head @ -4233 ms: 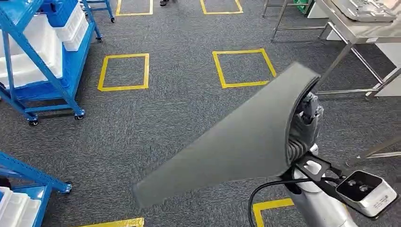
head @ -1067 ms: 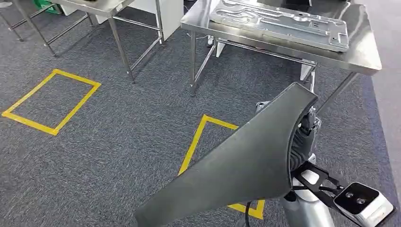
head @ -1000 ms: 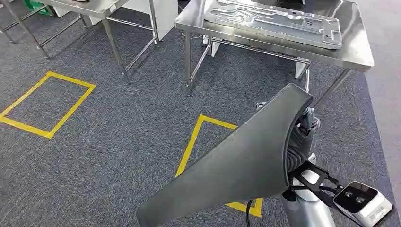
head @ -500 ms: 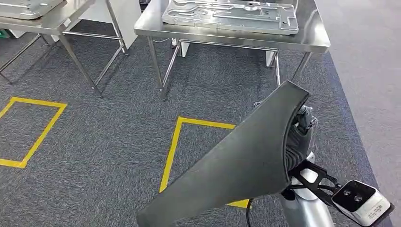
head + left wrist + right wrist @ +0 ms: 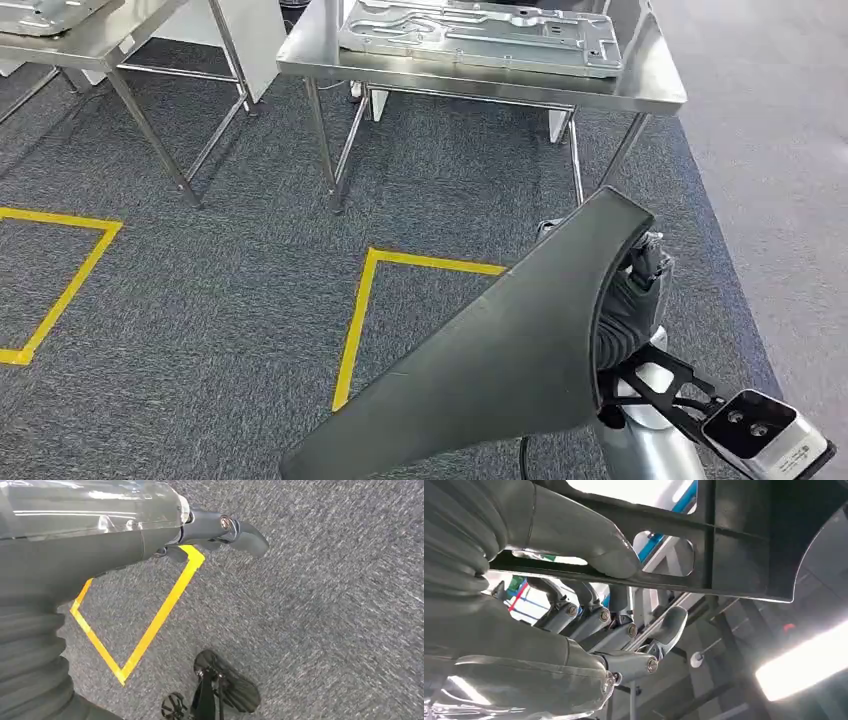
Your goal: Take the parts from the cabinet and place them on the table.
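Observation:
My right hand (image 5: 632, 292) grips a large dark grey curved part (image 5: 500, 360), which slants across the lower middle of the head view and hides most of the hand. In the right wrist view the thumb (image 5: 611, 555) presses on a rib of the part (image 5: 734, 540) and the fingers (image 5: 619, 625) curl beneath it. A steel table (image 5: 645, 98) stands ahead, beyond the part. My left hand (image 5: 100, 535) hangs over the carpet and holds nothing, with one dark finger (image 5: 245, 534) stretched out.
A flat silver metal plate (image 5: 480, 35) lies on the steel table. A second steel table (image 5: 100, 35) stands to its left. Yellow tape squares (image 5: 358, 310) mark the grey carpet. A paler floor strip (image 5: 790, 150) runs along the right.
The camera has turned from the blue cabinets to the steel tables, and the near table has shifted left and closer. The part stays in my right hand.

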`<act>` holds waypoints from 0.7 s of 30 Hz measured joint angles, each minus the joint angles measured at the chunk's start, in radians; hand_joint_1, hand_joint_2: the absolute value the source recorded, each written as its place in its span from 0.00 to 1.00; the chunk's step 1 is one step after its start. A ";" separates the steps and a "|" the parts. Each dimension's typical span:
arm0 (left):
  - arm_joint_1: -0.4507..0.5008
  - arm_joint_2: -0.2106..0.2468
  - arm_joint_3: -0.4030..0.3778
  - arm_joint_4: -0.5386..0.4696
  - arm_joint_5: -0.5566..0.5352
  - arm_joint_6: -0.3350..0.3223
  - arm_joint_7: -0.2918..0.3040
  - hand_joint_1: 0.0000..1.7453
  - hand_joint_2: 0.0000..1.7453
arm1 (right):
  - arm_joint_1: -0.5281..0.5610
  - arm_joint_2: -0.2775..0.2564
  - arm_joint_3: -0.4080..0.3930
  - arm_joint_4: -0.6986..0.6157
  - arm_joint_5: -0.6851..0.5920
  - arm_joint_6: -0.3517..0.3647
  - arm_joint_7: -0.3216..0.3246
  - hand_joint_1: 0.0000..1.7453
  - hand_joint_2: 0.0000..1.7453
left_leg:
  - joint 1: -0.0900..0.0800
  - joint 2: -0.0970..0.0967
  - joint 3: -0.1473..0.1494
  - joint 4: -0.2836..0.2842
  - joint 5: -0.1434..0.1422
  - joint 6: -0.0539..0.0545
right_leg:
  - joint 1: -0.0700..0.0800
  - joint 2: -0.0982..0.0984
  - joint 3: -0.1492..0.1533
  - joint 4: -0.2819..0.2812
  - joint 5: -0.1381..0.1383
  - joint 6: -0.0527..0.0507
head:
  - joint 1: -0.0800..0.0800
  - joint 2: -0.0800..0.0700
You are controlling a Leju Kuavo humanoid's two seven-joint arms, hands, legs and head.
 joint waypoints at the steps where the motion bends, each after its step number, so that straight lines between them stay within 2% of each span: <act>1: 0.000 0.000 0.000 0.000 0.000 -0.001 0.000 0.00 1.00 | 0.000 0.000 0.000 0.000 0.000 0.000 0.000 1.00 1.00 | 0.000 0.000 0.003 0.000 -0.001 -0.002 | -0.001 -0.003 0.036 -0.071 0.043 -0.001 | 0.000 0.000; 3: -0.002 0.000 0.000 0.000 0.000 -0.002 0.000 0.00 1.00 | -0.001 0.000 0.000 -0.002 0.000 0.000 0.000 1.00 1.00 | 0.000 0.000 0.010 0.000 -0.006 -0.009 | 0.000 -0.017 0.136 -0.266 0.126 -0.010 | 0.000 0.000; 4: -0.002 0.000 0.000 0.000 0.000 -0.002 0.000 0.00 1.00 | -0.002 0.000 0.000 -0.003 0.000 0.000 0.000 1.00 1.00 | -0.008 0.000 0.009 0.003 -0.010 -0.016 | 0.009 -0.023 0.147 -0.292 0.110 -0.017 | 0.000 0.000; 7: -0.002 0.000 0.000 0.000 0.000 -0.001 -0.001 0.00 1.00 | 0.000 0.000 0.000 -0.002 0.003 0.001 0.000 1.00 1.00 | -0.005 0.004 0.012 -0.003 -0.012 -0.033 | 0.012 -0.013 0.142 -0.292 0.110 -0.034 | 0.000 0.000; 9: -0.003 -0.001 0.000 0.000 0.000 -0.001 -0.005 0.00 1.00 | 0.000 0.003 0.000 -0.005 0.004 0.001 0.000 1.00 1.00 | -0.001 0.002 0.012 0.010 -0.021 -0.045 | 0.004 -0.011 0.153 -0.307 0.118 -0.048 | 0.000 0.000; 10: -0.003 -0.002 0.000 0.000 0.000 -0.001 -0.008 0.00 1.00 | -0.003 0.004 0.000 -0.006 0.004 0.001 0.000 1.00 1.00 | -0.001 -0.001 -0.007 0.057 -0.052 -0.047 | 0.004 -0.011 0.157 -0.308 0.115 -0.057 | 0.000 0.000; 12: -0.001 -0.002 0.001 0.000 0.000 -0.001 -0.010 0.00 1.00 | 0.001 0.009 0.000 -0.007 0.005 0.002 0.000 1.00 1.00 | -0.001 -0.002 -0.089 0.219 -0.128 -0.052 | 0.007 -0.009 0.159 -0.307 0.112 -0.062 | 0.000 0.000; 13: 0.000 -0.002 0.001 0.000 0.000 -0.001 -0.010 0.00 1.00 | 0.003 0.009 0.000 -0.007 0.005 0.002 0.000 1.00 1.00 | -0.001 -0.002 -0.129 0.292 -0.152 -0.054 | 0.008 -0.009 0.159 -0.306 0.110 -0.064 | 0.000 0.000; 14: 0.001 -0.003 0.001 0.000 0.000 -0.001 -0.011 0.00 1.00 | 0.005 0.010 0.000 -0.007 0.006 0.002 0.000 1.00 1.00 | -0.001 -0.002 -0.155 0.330 -0.152 -0.054 | 0.009 -0.007 0.160 -0.304 0.109 -0.065 | 0.000 0.000; 15: 0.003 -0.003 0.001 0.000 0.000 -0.001 -0.012 0.00 1.00 | 0.006 0.010 0.000 -0.007 0.007 0.002 0.000 1.00 1.00 | -0.001 -0.002 -0.153 0.312 -0.126 -0.053 | 0.010 -0.002 0.163 -0.303 0.106 -0.063 | 0.000 0.000; 16: 0.003 -0.003 0.001 0.000 0.000 -0.001 -0.014 0.00 1.00 | 0.007 0.010 0.000 -0.007 0.008 0.002 0.000 1.00 1.00 | -0.001 -0.002 -0.127 0.248 -0.080 -0.051 | 0.010 0.000 0.168 -0.302 0.102 -0.062 | 0.000 0.000; 18: 0.003 -0.003 0.002 0.000 0.000 -0.001 -0.017 0.00 1.00 | 0.007 0.011 0.000 -0.008 0.008 0.002 0.000 1.00 1.00 | -0.001 -0.004 -0.044 0.064 0.017 -0.044 | 0.010 0.003 0.181 -0.299 0.091 -0.056 | 0.000 0.000; 19: 0.003 -0.003 0.002 0.000 0.000 -0.001 -0.018 0.00 1.00 | 0.007 0.011 0.000 -0.008 0.009 0.003 0.000 1.00 1.00 | -0.005 -0.007 -0.022 0.026 0.009 -0.036 | 0.015 0.004 0.183 -0.296 0.086 -0.051 | 0.000 0.000; 21: 0.002 -0.004 0.004 0.000 -0.001 -0.001 -0.020 0.00 1.00 | 0.007 0.011 0.000 -0.008 0.011 0.003 0.000 1.00 1.00 | -0.007 -0.007 -0.021 0.014 0.006 -0.027 | 0.016 0.007 0.178 -0.294 0.084 -0.042 | 0.000 0.000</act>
